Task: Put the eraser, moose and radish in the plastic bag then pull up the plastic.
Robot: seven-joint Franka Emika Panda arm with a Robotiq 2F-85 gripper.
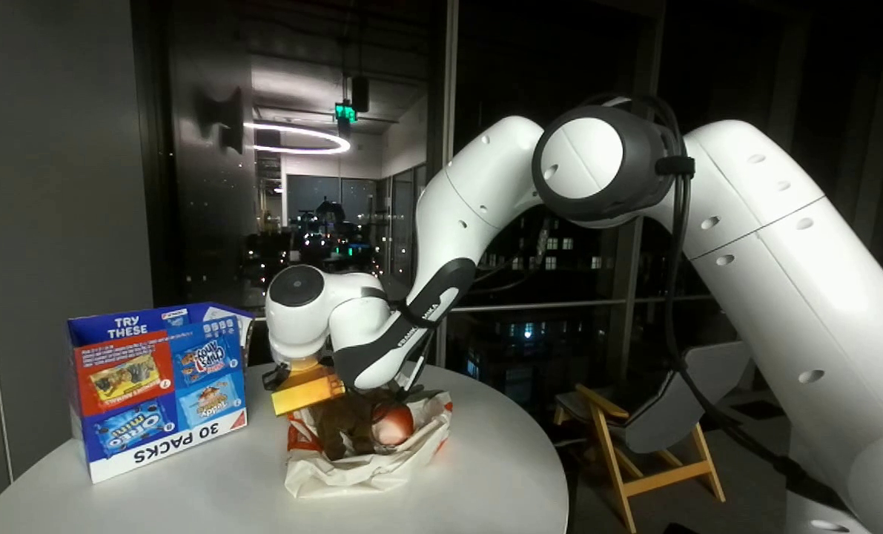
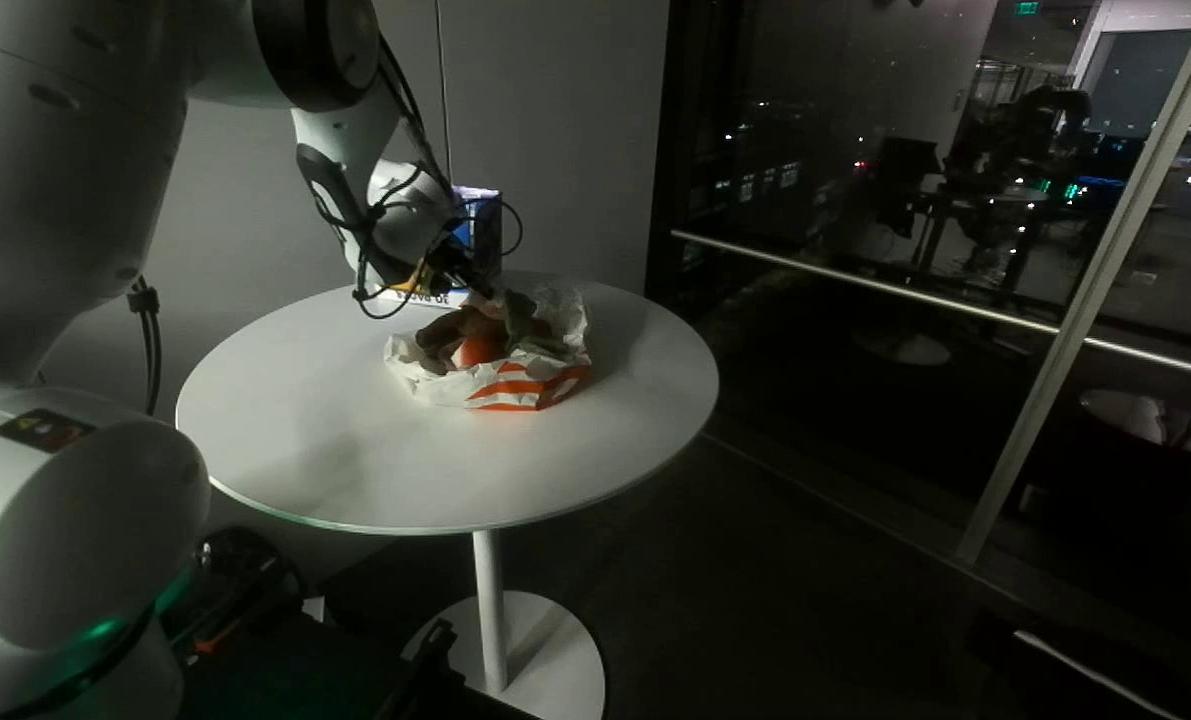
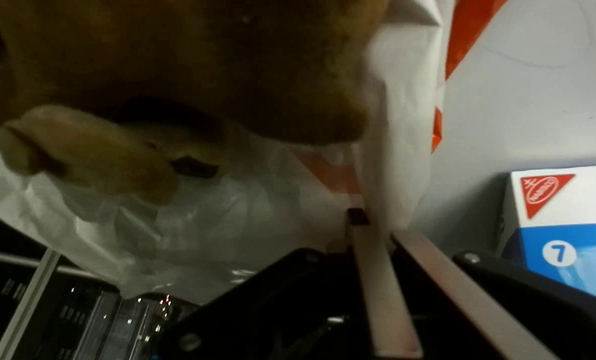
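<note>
Printed box (image 1: 163, 393), blue and red cardboard: upright on the round surface (image 1: 493, 475), near the bag, across the tool from the plush. Chair (image 1: 652, 430), grey with wooden frame: beyond the surface, well apart. Tool (image 3: 380, 227): jaws drawn together, pinching the plastic bag (image 1: 367, 478) by its side wall. Bag: on the surface, mouth up, rim crumpled, spread broader than tall. Moose (image 3: 202, 65), brown plush: inside, just beside the tool. Radish (image 1: 391, 425): inside, beside the moose, pale end toward the camera in an exterior view; long axis unclear.

Moose (image 1: 343, 423), radish (image 1: 394, 426) in wht bag (image 1: 352, 477)
</note>
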